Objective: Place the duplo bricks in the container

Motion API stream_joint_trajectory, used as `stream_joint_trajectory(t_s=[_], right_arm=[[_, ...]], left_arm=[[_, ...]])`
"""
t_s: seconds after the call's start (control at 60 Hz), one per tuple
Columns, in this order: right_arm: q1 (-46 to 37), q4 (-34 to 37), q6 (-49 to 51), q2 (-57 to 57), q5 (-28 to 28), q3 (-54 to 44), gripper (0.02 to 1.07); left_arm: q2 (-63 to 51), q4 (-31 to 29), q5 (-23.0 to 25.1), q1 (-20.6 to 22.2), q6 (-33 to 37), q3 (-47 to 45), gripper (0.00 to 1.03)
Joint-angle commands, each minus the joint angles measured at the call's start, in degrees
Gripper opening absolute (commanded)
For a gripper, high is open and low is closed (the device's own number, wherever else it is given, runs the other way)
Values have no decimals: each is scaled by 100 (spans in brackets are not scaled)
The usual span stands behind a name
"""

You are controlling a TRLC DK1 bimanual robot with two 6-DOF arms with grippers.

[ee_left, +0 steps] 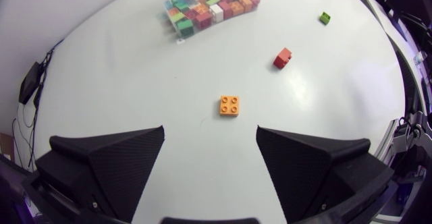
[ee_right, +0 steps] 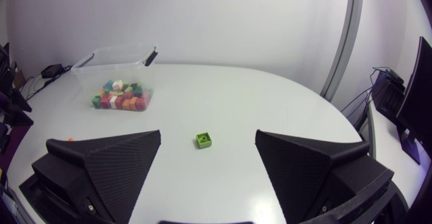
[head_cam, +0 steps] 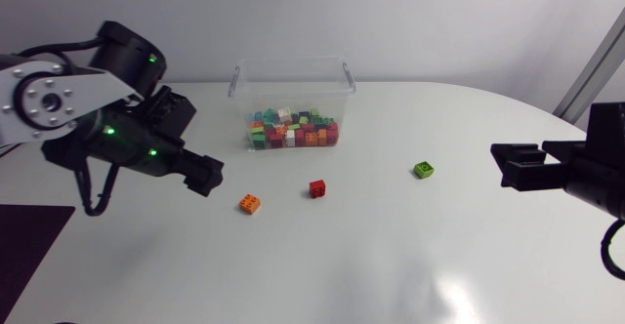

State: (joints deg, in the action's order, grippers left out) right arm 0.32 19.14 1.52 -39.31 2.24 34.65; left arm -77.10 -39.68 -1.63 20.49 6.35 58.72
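Observation:
Three loose duplo bricks lie on the white table: an orange one (head_cam: 250, 204) (ee_left: 229, 106), a red one (head_cam: 317, 188) (ee_left: 282, 58) and a green one (head_cam: 424, 170) (ee_right: 204, 140). The clear plastic container (head_cam: 291, 82) at the back holds several coloured bricks (ee_left: 202, 9). My left gripper (head_cam: 207, 175) is open, just left of the orange brick, which lies ahead of its fingers (ee_left: 108, 163) in the left wrist view. Off at the right my right gripper (head_cam: 518, 165) stands open, with the green brick ahead of it and nothing between its fingers (ee_right: 101, 166).
The white table (head_cam: 391, 256) has a rounded edge at the right. A dark mat (head_cam: 24, 241) covers its front left corner. In the right wrist view the container (ee_right: 116, 59) stands far ahead beyond the gripper.

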Motion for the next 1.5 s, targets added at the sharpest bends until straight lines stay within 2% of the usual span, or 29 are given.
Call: stream_joint_trajectory(t_s=[0.0,0.133,0.25,0.467,0.55,0.767,0.817,1.0,1.05,1.15,1.25,1.483], right_arm=[[-76,240,-11,-332,180,296,103],[-392,328,33,-771,532,525,103],[-761,539,156,-1281,1165,894,102],[-893,1391,1456,-2248,1112,1834,102],[-867,1347,1949,-2353,1253,1826,102],[-717,1584,2089,-3127,1288,2344,102],[-708,1646,2142,-3267,1323,2458,102],[-700,1681,2212,-3698,1332,2696,102],[-700,1681,2221,-3803,1332,2757,102],[-682,1681,2221,-3997,1332,2898,101],[-656,1672,2221,-4243,1332,3038,99],[-638,1646,2230,-4647,1323,3302,99]], left_arm=[[-648,-259,-4,78,174,395,95],[-1685,-690,5,34,305,1045,95],[-2309,-1015,-4,34,420,1511,94],[-3004,-1050,-4,175,472,2012,91],[-3215,-1042,-4,210,499,2065,91],[-3496,-892,5,289,578,2065,87],[-3531,-822,5,298,587,2073,82],[-3733,-769,5,324,613,2188,82],[-3821,-690,5,342,613,2179,77],[-3918,-576,5,377,622,2153,77],[-3979,-523,57,385,622,2188,64],[-4138,-549,66,385,622,2214,56]])
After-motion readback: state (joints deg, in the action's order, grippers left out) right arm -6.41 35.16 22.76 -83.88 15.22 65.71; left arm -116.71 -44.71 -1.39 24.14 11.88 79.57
